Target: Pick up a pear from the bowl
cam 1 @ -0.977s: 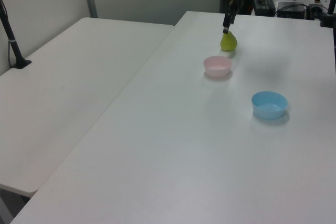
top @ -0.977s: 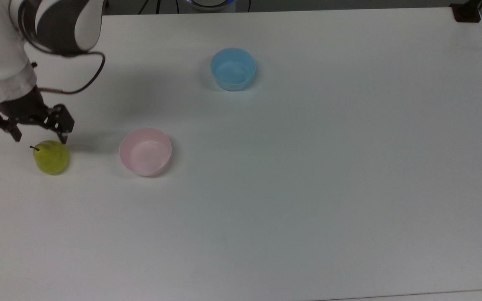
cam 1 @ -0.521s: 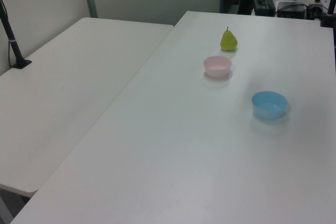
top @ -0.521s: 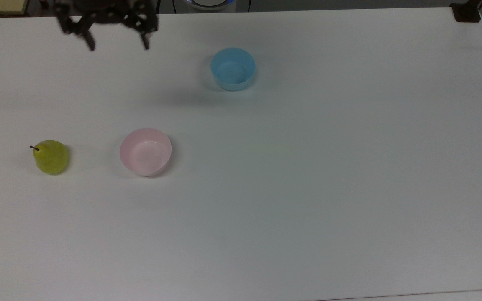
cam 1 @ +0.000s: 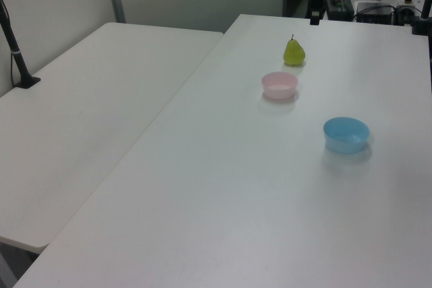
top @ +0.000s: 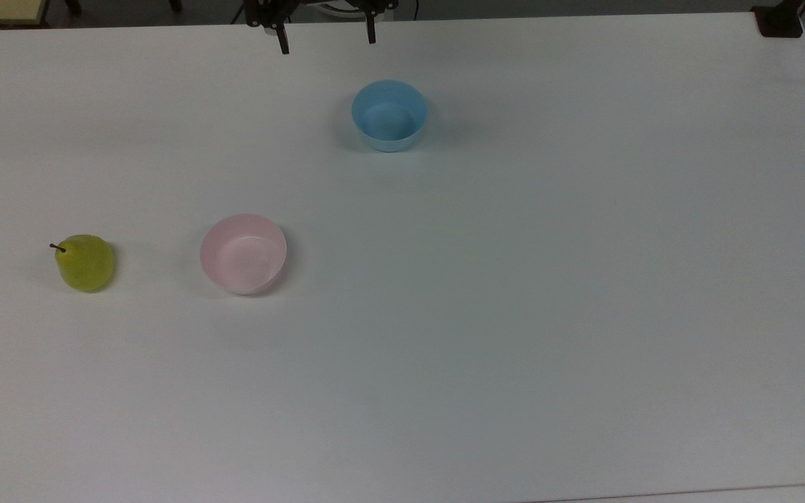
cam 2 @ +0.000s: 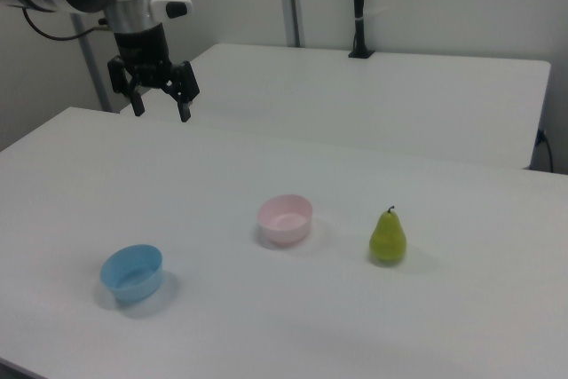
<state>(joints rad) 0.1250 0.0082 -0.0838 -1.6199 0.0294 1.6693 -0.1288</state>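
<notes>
Small yellow-green pear point(top: 86, 263) upright on white bench point(top: 514, 314), beside empty pale pink bowl point(top: 242, 253); gripper point(cam 2: 160, 113), jaws open and empty, has withdrawn far from pear.

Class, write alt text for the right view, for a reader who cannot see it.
A small yellow-green pear stands upright on a white table, beside an empty pale pink bowl and apart from it. A light blue bowl sits nearer; the robot's open black gripper hovers behind.
</notes>
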